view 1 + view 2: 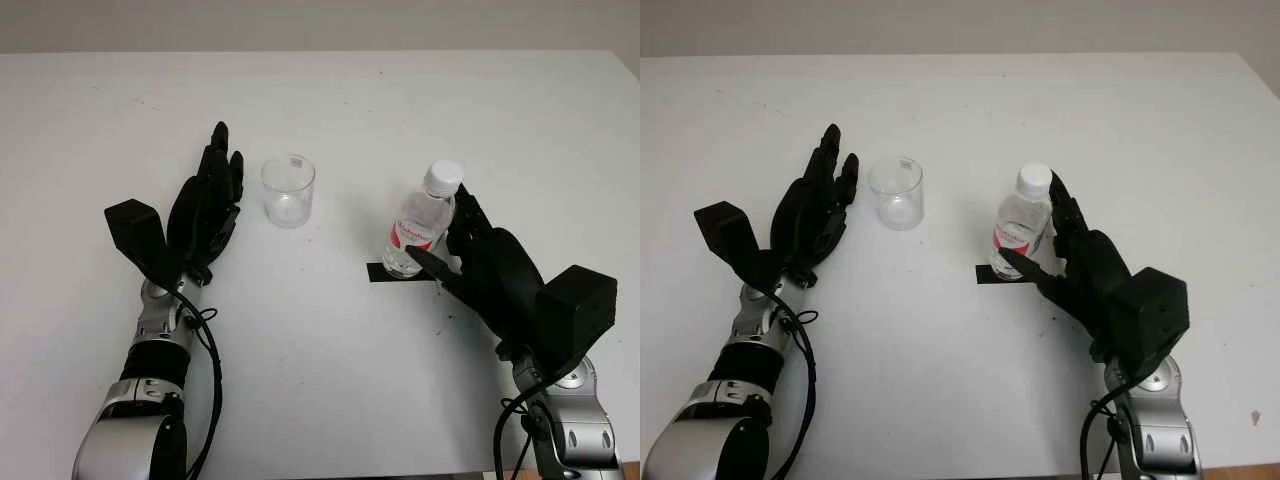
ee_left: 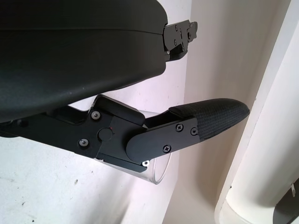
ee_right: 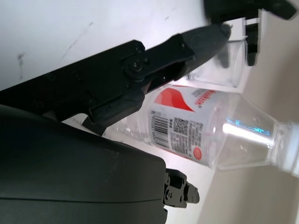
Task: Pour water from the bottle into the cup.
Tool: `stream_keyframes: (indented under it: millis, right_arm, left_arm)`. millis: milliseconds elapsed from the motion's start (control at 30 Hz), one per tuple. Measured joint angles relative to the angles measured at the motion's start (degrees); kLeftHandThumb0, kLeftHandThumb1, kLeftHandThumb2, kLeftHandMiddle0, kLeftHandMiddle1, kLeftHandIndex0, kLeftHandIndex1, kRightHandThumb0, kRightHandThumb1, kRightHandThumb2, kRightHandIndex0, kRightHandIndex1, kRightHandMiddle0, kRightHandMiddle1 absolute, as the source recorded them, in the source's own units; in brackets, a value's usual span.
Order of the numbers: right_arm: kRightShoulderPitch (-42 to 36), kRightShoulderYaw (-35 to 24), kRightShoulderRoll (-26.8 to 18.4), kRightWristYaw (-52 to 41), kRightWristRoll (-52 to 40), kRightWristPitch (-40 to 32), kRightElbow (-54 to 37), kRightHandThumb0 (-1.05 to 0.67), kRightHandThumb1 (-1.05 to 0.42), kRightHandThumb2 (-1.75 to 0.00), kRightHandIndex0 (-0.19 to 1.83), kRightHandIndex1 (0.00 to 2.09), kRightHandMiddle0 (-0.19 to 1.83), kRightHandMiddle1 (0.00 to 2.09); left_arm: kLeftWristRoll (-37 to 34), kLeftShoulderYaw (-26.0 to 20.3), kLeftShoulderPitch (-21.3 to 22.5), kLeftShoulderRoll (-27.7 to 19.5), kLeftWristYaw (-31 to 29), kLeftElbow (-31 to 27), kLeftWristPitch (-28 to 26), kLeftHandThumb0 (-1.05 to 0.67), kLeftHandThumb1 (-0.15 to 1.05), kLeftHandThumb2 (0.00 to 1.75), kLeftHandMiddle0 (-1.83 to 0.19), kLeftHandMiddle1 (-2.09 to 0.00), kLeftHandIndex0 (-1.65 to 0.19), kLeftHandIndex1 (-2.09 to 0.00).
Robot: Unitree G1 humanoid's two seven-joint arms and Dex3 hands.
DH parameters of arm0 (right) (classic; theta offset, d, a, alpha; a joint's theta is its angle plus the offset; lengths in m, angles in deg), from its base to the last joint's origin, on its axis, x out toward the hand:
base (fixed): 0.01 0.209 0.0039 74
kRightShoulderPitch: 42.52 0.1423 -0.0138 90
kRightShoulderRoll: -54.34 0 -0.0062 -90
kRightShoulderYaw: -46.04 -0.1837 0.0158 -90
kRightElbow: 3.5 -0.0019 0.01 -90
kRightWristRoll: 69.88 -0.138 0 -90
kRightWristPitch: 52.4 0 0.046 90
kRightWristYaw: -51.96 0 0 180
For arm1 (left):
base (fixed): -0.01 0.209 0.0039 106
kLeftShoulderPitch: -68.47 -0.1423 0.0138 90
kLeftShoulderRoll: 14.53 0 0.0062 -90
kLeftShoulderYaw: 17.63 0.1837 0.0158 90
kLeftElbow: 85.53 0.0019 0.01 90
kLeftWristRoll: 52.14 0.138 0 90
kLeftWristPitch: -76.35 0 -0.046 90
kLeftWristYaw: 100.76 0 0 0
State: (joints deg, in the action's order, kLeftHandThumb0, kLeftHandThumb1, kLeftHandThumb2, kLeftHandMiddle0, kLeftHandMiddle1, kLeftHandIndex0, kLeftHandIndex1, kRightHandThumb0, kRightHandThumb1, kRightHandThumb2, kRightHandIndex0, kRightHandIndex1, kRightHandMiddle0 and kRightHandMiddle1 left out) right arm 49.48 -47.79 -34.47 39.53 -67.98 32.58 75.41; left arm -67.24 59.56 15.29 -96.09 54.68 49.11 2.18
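A clear plastic bottle (image 1: 422,220) with a white cap and red label stood upright on the white surface (image 1: 330,380), its base on a strip of black tape (image 1: 378,272). The right robot hand (image 1: 468,255) sat against the bottle's right side with one finger crossing in front near the base and the others behind, though whether it truly gripped the bottle could not be told. An empty clear cup (image 1: 288,190) stood well to the bottle's left. The left robot hand (image 1: 208,205) was just beside the cup on its left, open, holding nothing.
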Motion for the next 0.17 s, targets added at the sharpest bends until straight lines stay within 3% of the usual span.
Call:
stream_keyframes:
  millis: [167]
  right_arm:
    - [0.1,0.2,-0.3,2.3,2.9,4.8,1.0,-1.05,-0.92,-0.05,-0.19,0.00,-0.19,0.00]
  left_arm:
    - [0.0,0.0,0.0,0.0,0.0,0.0,0.0,-0.86,1.05,0.73,0.19,0.00,0.19,0.00]
